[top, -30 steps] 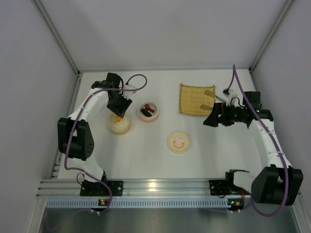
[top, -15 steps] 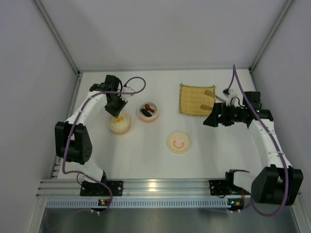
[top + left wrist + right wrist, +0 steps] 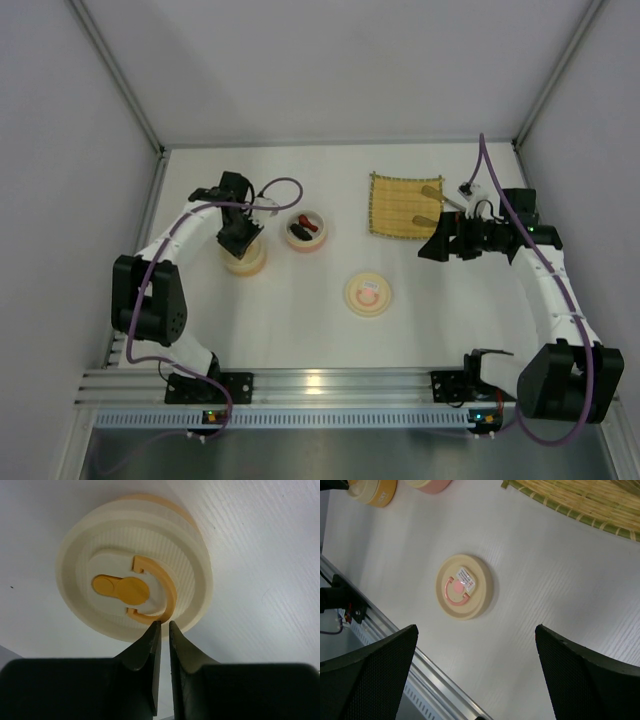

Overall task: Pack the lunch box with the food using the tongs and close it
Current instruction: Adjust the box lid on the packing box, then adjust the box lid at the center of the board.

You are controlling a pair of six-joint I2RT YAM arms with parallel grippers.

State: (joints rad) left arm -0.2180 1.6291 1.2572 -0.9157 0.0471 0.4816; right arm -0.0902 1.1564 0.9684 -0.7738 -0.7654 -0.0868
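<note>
The lunch box (image 3: 245,258) is a cream round tub with an orange base, and its lid (image 3: 135,565) is on. My left gripper (image 3: 162,625) hangs right over it, shut at the edge of the lid's thin orange ring handle (image 3: 169,602). To its right a pink bowl (image 3: 305,230) holds the food (image 3: 308,227), a red-brown piece and a black one. The tongs (image 3: 452,203) lie at the right edge of a bamboo mat (image 3: 400,205), partly hidden by my right arm. My right gripper (image 3: 480,680) hovers wide open with nothing in it, near the mat's front right corner.
A loose cream lid with a pink ring (image 3: 464,586) lies flat mid-table, below and left of my right gripper. The aluminium rail (image 3: 320,385) runs along the near edge. White walls enclose the table on three sides.
My left gripper has come down toward the near side onto the lunch box lid, and its jaws have narrowed beside the orange ring. The right arm has not moved.
</note>
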